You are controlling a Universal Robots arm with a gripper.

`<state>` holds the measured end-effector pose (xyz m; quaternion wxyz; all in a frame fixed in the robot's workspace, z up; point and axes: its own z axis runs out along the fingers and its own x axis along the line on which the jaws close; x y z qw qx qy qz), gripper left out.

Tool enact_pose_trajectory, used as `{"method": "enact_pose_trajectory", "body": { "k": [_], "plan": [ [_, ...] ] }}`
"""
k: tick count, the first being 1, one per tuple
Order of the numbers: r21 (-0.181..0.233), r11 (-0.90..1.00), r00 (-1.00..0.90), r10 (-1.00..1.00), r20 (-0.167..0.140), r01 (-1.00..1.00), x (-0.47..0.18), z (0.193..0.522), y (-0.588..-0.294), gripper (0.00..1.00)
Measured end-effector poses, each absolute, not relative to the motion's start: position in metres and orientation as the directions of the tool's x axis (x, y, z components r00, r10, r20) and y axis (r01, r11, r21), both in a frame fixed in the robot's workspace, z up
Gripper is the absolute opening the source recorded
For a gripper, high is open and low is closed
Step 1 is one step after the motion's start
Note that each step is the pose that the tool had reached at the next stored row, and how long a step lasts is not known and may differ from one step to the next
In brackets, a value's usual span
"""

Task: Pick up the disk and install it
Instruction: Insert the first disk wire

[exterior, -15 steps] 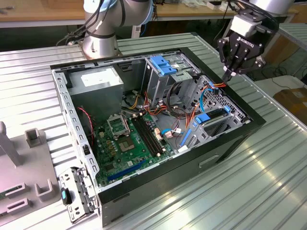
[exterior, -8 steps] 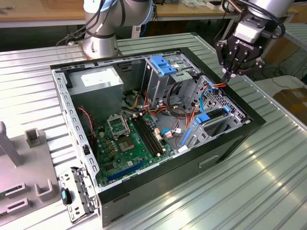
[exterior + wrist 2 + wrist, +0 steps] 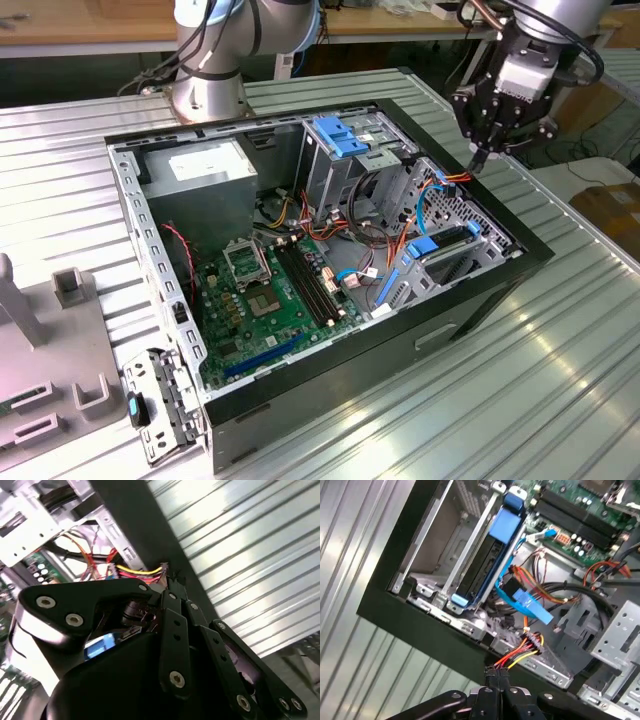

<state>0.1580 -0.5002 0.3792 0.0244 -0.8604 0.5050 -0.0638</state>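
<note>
The disk (image 3: 441, 243) sits edge-up in the drive bay at the case's corner on the exterior view's right, blue rails along its sides. In the first wrist view the disk (image 3: 481, 570) is a dark slab between blue rails. My gripper (image 3: 478, 160) hangs just above the case's rim, a little beyond the disk. Its thin fingers are shut on the plug (image 3: 495, 671) of a red, yellow and black power cable (image 3: 522, 650). That cable (image 3: 142, 571) runs from my fingertips (image 3: 168, 587) into the case. A loose blue data cable (image 3: 527, 604) lies beside the disk.
The open computer case (image 3: 330, 390) lies on a ribbed metal table. Inside are the motherboard (image 3: 275, 290), a grey power-supply box (image 3: 205, 165) and a blue-handled drive cage (image 3: 345, 135). A metal bracket (image 3: 160, 405) and grey fixtures (image 3: 60, 330) lie at the exterior view's left.
</note>
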Motion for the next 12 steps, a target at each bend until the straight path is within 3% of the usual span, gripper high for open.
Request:
{"method": "enact_pose_trajectory", "body": {
  "k": [2, 12],
  "plan": [
    [-0.122, -0.524, 0.516, -0.851, 0.094, -0.843, 0.1580, 0.3790, -0.5003, 0.11],
    [-0.116, -0.689, 0.682, -0.725, 0.100, -0.715, 0.1579, 0.3765, -0.5002, 0.11]
  ]
}}
